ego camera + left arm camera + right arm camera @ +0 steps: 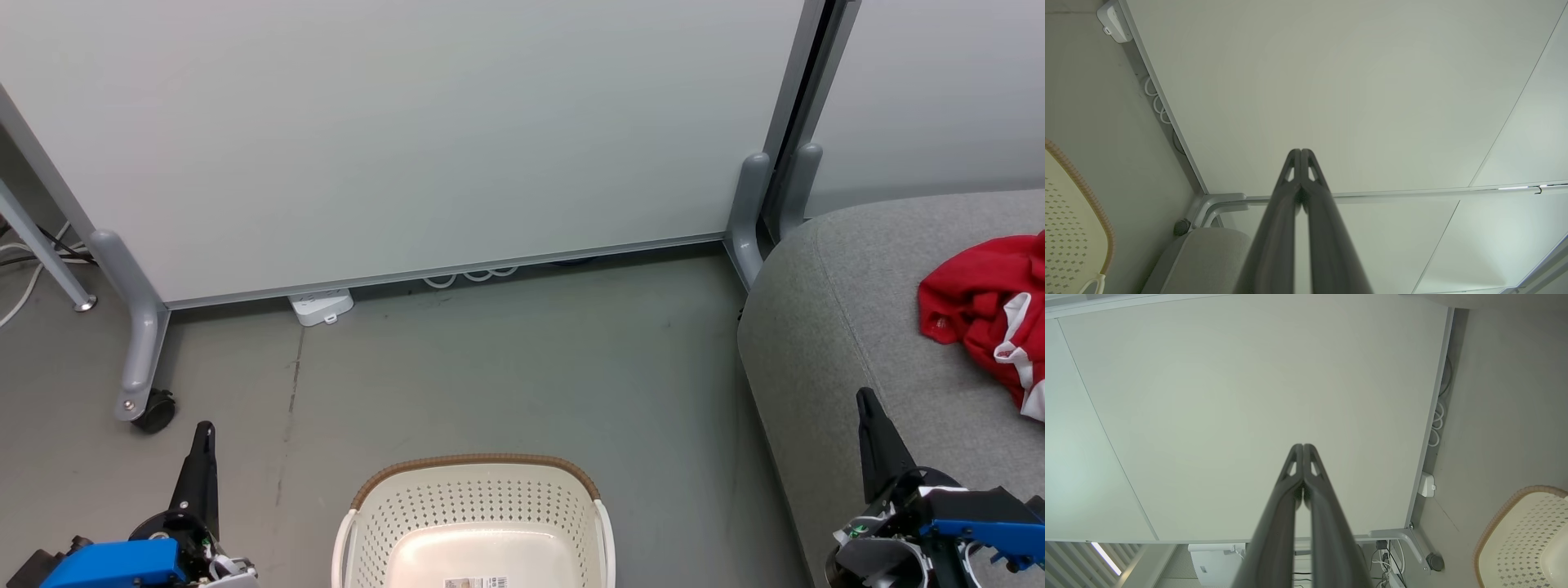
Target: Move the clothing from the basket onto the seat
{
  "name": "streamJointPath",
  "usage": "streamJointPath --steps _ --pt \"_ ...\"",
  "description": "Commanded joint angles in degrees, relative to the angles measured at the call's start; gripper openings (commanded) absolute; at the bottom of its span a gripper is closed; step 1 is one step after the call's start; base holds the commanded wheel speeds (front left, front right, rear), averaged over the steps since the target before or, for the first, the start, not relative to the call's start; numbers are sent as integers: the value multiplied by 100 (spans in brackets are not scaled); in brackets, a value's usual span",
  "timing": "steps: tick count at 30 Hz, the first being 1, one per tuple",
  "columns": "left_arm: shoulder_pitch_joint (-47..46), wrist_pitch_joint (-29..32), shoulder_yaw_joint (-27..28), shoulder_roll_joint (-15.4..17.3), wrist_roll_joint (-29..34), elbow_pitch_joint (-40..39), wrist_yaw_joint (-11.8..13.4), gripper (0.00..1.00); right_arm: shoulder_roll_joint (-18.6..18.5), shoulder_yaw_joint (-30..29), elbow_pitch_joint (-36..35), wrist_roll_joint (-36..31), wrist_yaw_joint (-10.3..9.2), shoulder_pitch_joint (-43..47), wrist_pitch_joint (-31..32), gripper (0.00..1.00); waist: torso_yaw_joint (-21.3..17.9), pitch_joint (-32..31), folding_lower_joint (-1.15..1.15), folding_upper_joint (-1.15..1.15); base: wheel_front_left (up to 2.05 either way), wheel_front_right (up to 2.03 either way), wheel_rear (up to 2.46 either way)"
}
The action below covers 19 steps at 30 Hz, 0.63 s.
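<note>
A: Most of the far side is a pale partition panel (pixel 408 139). To its right stands the grey seat (pixel 849 310), and at the near centre is the basket (pixel 478 459). Which step is this?

B: Likely the last one. What shows of the basket's floor is bare, and the red clothing (pixel 980 302) lies bunched on the seat at the far right.

A: And the claws?

B: The left claw (pixel 1300 152) and the right claw (pixel 1303 446) each have their fingers pressed together, gripping nothing. They sit low on either side of the basket.

A: What next?

B: Probably a check that the basket is truly empty. Its near part is cut off by the frame, as is the clothing's right edge, so a hidden garment cannot be ruled out.
</note>
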Motion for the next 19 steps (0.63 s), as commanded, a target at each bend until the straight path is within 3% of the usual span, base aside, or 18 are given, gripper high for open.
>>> streamJointPath --steps 1,19 --pt "-61 29 15 25 -19 -16 -35 0 18 -7 3 19 -2 -58 9 0 0 0 0 0 0 0 0" --pt "-60 28 14 25 -20 -16 -35 0 18 -7 3 19 -2 -58 9 0 0 0 0 0 0 0 0"
